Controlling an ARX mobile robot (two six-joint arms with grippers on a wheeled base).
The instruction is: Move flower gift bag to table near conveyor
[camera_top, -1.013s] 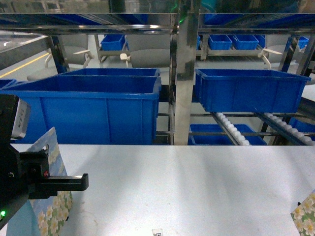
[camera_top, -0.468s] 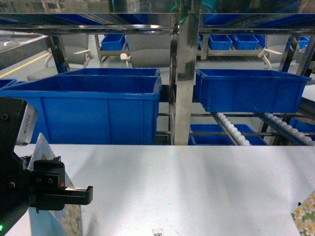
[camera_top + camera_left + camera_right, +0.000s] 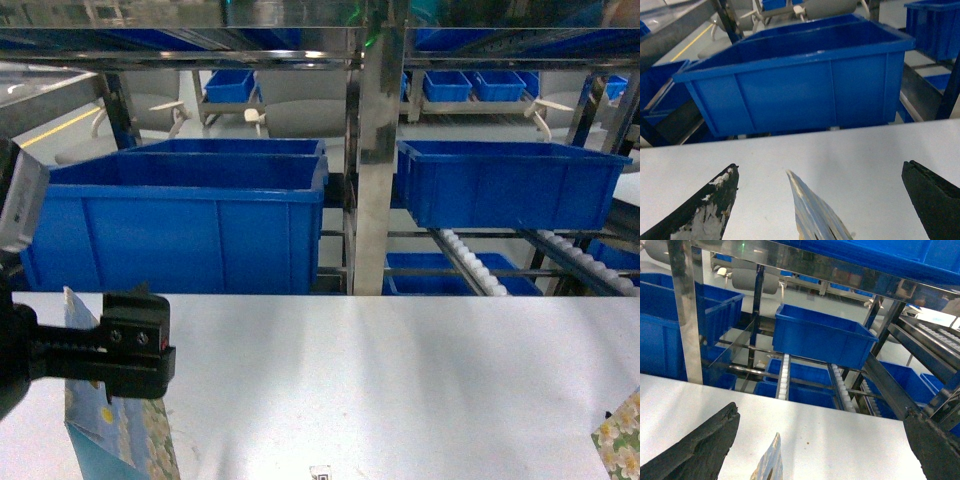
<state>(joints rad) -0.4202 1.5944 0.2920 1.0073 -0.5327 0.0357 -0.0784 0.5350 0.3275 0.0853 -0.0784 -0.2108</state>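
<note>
Left hand (image 3: pixel 820 200) first: from its wrist camera I see both fingers spread wide, well apart, with the top edge of the flower gift bag (image 3: pixel 812 212) rising between them and touching neither. I take that as a let-go or not-yet-gripped state; nothing is clamped. From the head camera, the same bag stands upright at the near left corner of the bench (image 3: pixel 400 380), its daisy print showing below the black hand hardware that crosses in front of it. The conveyor (image 3: pixel 470 262), with its white rollers in the steel rack, lies just past the bench's far edge. So I judge the bag already sits on the bench by the conveyor, and what is left is backing the arm clear. My right hand (image 3: pixel 820 445) is also spread open, with another bag's edge (image 3: pixel 770 462) between its fingers.
</note>
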